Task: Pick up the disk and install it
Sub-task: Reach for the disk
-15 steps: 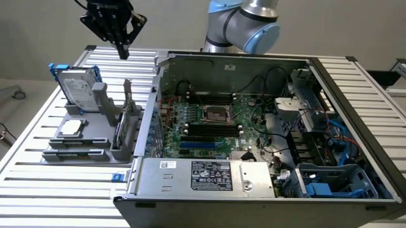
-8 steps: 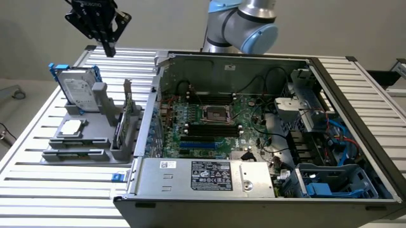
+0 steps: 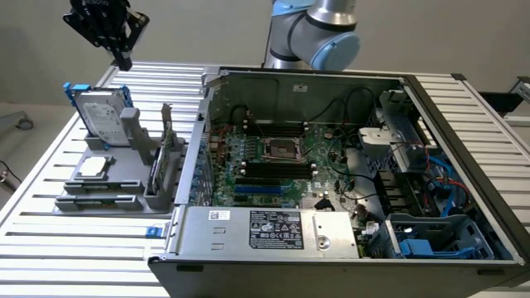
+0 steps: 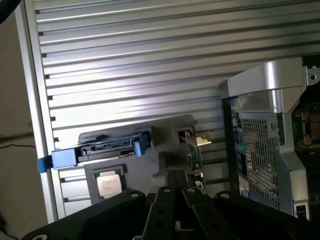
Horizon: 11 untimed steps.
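At the exterior view's far left, the gripper hangs high above the tabletop, jaws shut and empty, well apart from the disk. The disk stands upright at the far end of a grey holder, framed by its blue carrier, not yet picked. To its right a card stands in the same holder, beside the open computer case. Closed jaws coming down would likely strike the disk's top edge. A skewed grip could knock the card.
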Each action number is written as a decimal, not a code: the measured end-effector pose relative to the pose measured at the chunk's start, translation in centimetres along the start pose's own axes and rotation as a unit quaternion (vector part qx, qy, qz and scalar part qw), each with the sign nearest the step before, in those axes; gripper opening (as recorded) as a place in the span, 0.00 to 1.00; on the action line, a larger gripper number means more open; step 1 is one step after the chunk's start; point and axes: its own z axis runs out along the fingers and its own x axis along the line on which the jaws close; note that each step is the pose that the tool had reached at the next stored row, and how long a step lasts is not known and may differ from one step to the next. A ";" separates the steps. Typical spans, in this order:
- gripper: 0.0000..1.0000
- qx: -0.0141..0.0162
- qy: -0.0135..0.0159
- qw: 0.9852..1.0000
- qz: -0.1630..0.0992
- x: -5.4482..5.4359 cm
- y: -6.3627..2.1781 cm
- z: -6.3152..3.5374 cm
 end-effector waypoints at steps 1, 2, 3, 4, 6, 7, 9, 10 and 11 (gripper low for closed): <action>0.11 0.000 0.000 1.000 0.000 0.5 0.07 0.00; 0.11 0.000 0.000 1.000 0.000 1.0 0.16 -0.01; 0.11 0.000 0.000 1.000 0.000 1.4 0.24 -0.01; 0.11 0.000 0.000 1.000 0.000 1.9 0.31 -0.01; 0.11 0.000 0.000 1.000 0.000 2.7 0.44 -0.01; 0.11 0.000 0.000 1.000 0.000 3.0 0.50 -0.01; 0.11 0.000 0.000 1.000 -0.001 3.5 0.60 -0.01; 0.11 0.000 0.000 1.000 -0.002 3.6 0.64 -0.01; 0.11 0.000 0.000 1.000 -0.004 3.8 0.69 0.00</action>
